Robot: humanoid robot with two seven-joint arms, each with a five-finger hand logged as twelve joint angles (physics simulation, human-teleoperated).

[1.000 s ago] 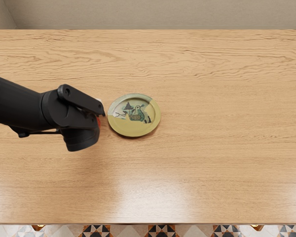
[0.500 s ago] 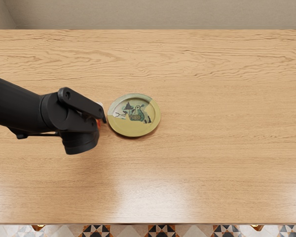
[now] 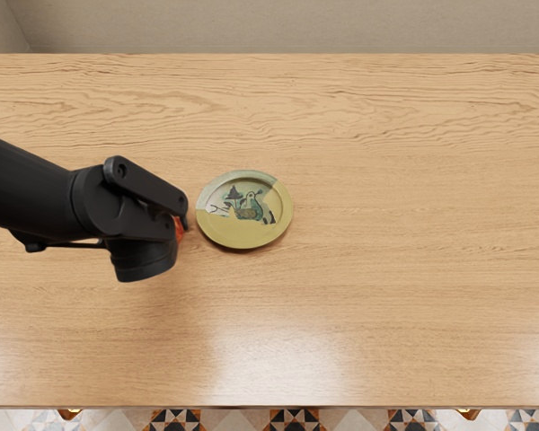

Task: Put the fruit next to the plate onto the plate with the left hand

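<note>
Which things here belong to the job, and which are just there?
Job: black robotic left hand; small red-orange fruit, mostly hidden behind that hand; round yellow-green plate painted with a bird.
Not part of it: light wooden table, only the support; patterned floor tiles along the bottom edge.

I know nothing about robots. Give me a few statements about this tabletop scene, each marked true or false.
1. The plate shows a painted bird. True.
2. The fruit lies on the plate. False: only a red-orange sliver of it shows at the left hand, left of the plate.
3. The working arm enters from the picture's right. False: it comes in from the left edge.
4. The plate rests on a wooden table. True.
</note>
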